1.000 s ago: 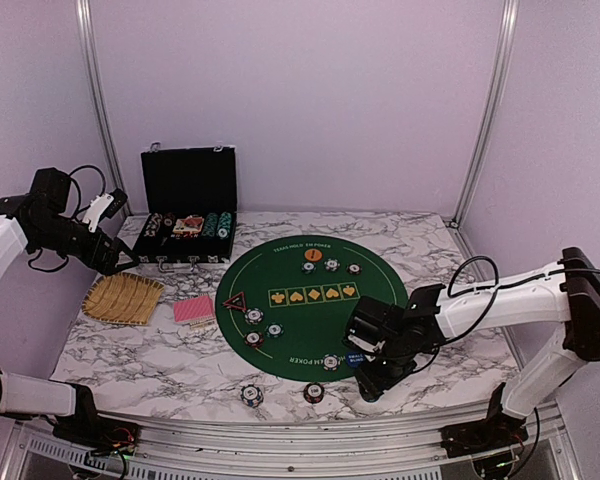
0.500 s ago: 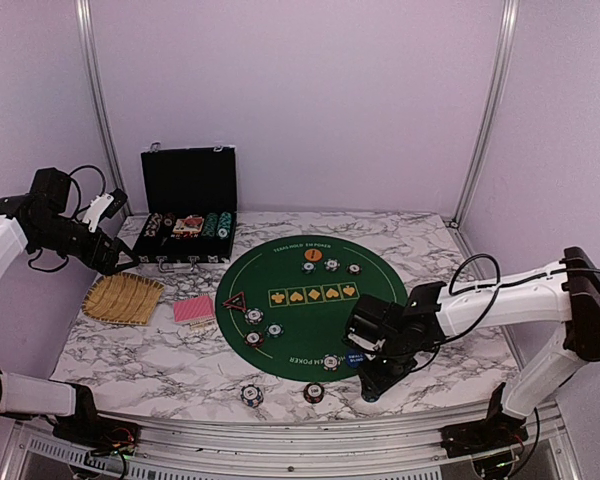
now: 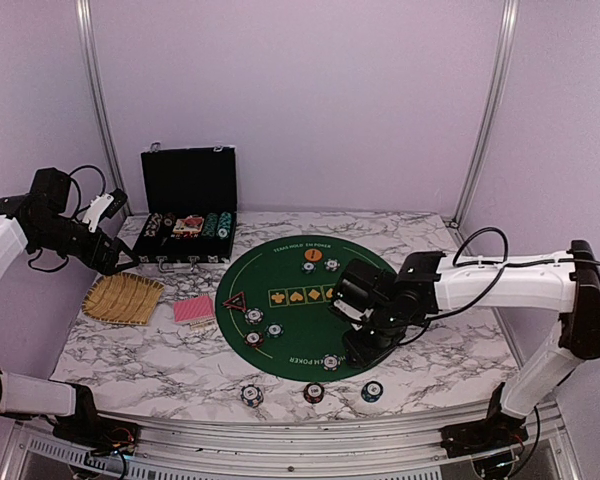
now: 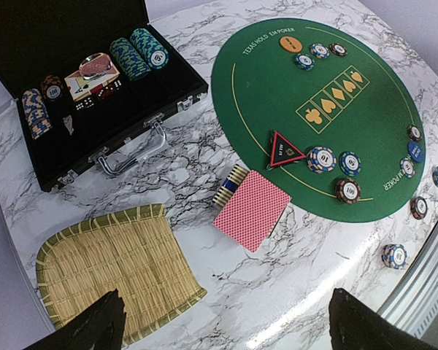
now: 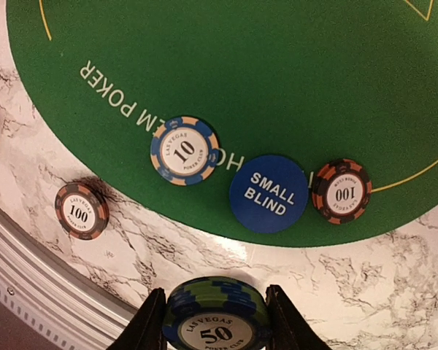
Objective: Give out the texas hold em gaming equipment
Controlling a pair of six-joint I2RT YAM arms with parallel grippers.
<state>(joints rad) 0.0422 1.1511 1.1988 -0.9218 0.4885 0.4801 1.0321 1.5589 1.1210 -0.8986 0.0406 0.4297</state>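
Note:
My right gripper (image 3: 358, 350) hangs over the near rim of the green felt mat (image 3: 300, 285). In the right wrist view its fingers (image 5: 150, 324) grip a blue-green "50" chip stack (image 5: 215, 317) above the marble. Beyond it lie the blue "small blind" disc (image 5: 269, 193), a "10" chip (image 5: 185, 150) and a "100" chip (image 5: 341, 190). The triangle (image 3: 234, 300), orange disc (image 3: 312, 256) and red-backed cards (image 3: 193, 310) lie farther left. My left gripper (image 3: 115, 258) is open and empty, high above the straw tray (image 4: 109, 266).
An open black case (image 3: 188, 215) with chips and dice stands at the back left. Two more chips (image 3: 251, 394) (image 3: 314, 392) sit on the marble near the front rail. Three chips (image 3: 254, 316) lie near the triangle.
My right gripper has gripped the "50" chip stack near the front edge and drawn back up over the mat. The left arm has not moved.

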